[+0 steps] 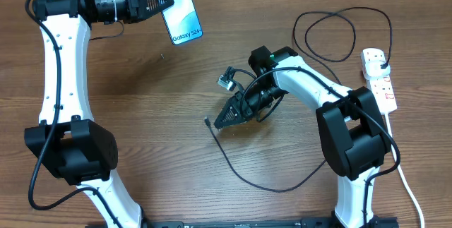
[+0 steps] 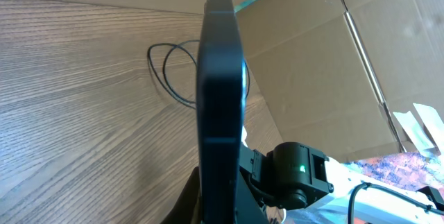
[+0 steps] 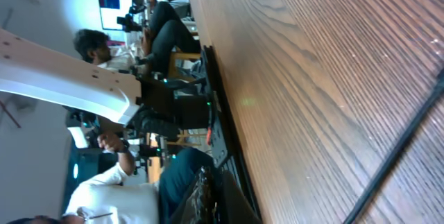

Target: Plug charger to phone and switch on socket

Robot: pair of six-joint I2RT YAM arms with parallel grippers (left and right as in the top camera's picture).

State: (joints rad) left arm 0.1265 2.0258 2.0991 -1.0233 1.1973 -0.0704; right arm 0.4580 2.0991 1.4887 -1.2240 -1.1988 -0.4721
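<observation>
Wood-grain brown covers the whole surface (image 1: 162,129). At its far left the left tool (image 1: 168,3) points to the right and is clamped on the left edge of the phone (image 1: 181,8). The phone's pale blue-white screen faces upward, with the "Galaxy S24+" lettering at its near end. From the left wrist camera the phone (image 2: 220,99) appears edge-on as a dark slab rising from between the fingers. A loop of the charger cable (image 2: 163,71) lies on the wood behind it, and cardboard (image 2: 312,57) stands beyond.

Near the middle of the surface the right tool (image 1: 217,123) points toward the near left with its jaws fully closed, and nothing can be seen between them. The charger's connector tip (image 1: 207,122) lies just beside it on the left. From there the thin black charger cable (image 1: 244,178) sweeps toward the near edge and then curves right, passing behind the right arm. It reappears as a loop at the far right and ends in a white plug (image 1: 381,61). The plug is seated in the far end of the white power strip (image 1: 383,90), which lies at the right edge. The strip's thick white cord (image 1: 408,182) trails toward the near right.

In the right wrist view a short stretch of black cable (image 3: 402,158) crosses the wood.
</observation>
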